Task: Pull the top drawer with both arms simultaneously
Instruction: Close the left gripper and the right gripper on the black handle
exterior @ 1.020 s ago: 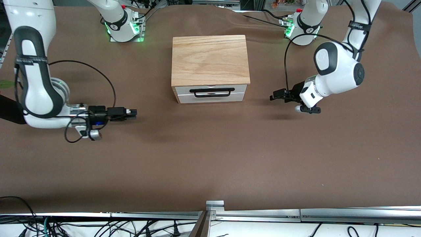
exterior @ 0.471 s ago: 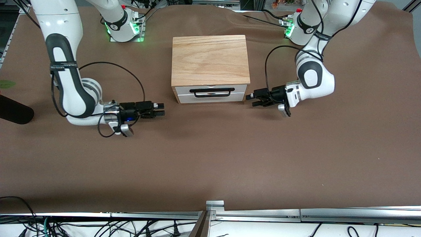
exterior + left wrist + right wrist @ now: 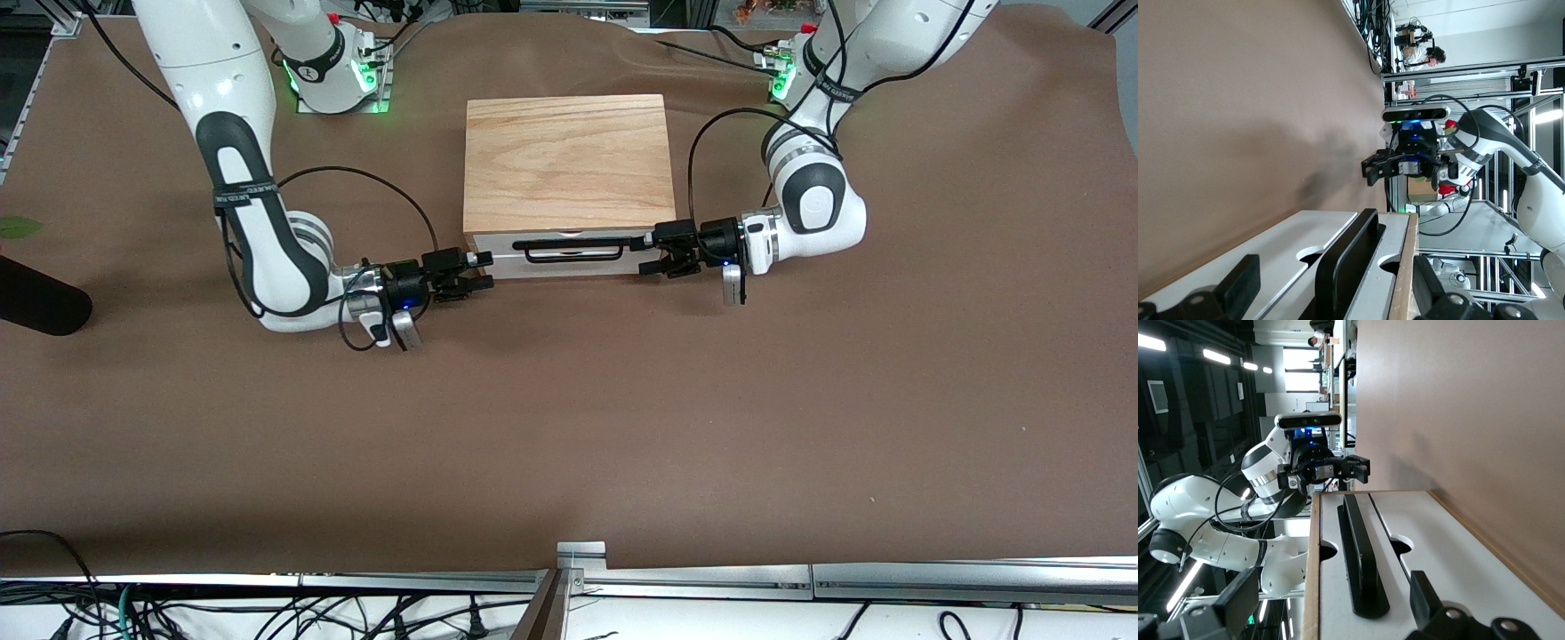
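Observation:
The top drawer (image 3: 587, 248) is shut flush under the box's wood-grain top (image 3: 564, 160). Its black bar handle (image 3: 569, 259) runs across the white front. My left gripper (image 3: 642, 254) is open at the handle's end toward the left arm's side. In the left wrist view the handle (image 3: 1348, 263) lies between its spread fingers (image 3: 1238, 287). My right gripper (image 3: 484, 271) is open at the other end of the handle. In the right wrist view the handle's end (image 3: 1361, 573) sits between its fingers (image 3: 1425, 597). Neither gripper is closed on the bar.
A second white panel (image 3: 569, 268) sits below the top drawer. Both green-lit arm bases (image 3: 338, 76) stand farther from the front camera than the box. A dark object (image 3: 36, 307) lies at the right arm's end. A metal rail (image 3: 582, 556) edges the table nearest the camera.
Both arms have swung inward from the open table to the drawer front. Each gripper has gone from well clear of the box to one end of the handle. The drawer has not moved.

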You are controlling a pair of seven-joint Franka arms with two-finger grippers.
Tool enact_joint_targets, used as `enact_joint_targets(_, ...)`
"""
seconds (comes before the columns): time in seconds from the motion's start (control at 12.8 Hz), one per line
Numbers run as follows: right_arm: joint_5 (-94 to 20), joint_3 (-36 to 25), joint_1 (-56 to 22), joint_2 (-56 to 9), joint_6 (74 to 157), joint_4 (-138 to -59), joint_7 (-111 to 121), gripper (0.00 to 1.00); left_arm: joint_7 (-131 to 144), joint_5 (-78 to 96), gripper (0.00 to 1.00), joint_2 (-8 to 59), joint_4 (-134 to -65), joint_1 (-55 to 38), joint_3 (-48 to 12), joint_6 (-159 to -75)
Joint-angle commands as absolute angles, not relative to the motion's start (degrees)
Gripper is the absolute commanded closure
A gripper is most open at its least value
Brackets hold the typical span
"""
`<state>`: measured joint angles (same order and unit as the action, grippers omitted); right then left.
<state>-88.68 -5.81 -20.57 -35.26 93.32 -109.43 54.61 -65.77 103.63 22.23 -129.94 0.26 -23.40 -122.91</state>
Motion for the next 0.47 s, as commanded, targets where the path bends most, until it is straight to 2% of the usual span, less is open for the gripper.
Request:
enact_joint_targets(0.0, -92.19, -4.31, -20.57, -36.29, 92.64, -111.00, 59.75, 0.00, -68.29, 105.56, 0.00, 25.13, -127.28, -0.26, -23.82, -122.26)
enact_joint_targets(0.08, -93.15, -3.44, -20.57, -36.91, 92.72, -111.01, 61.16, 0.00, -68.38, 105.56, 0.00, 25.57, -127.00, -0.52, -23.82, -122.34)
enact_joint_targets(0.24, -94.83, -2.21, -20.57, -37.44, 92.72, -111.01, 62.22, 0.00, -68.29, 105.56, 0.07, 26.45, -126.21, -1.23, -23.82, -122.34)
enact_joint_targets(0.39, -97.46, -1.50, -21.09, -37.79, 92.72, -110.92, 63.71, 0.01, -68.38, 105.56, 0.08, 27.16, -126.21, -1.67, -23.82, -122.34)
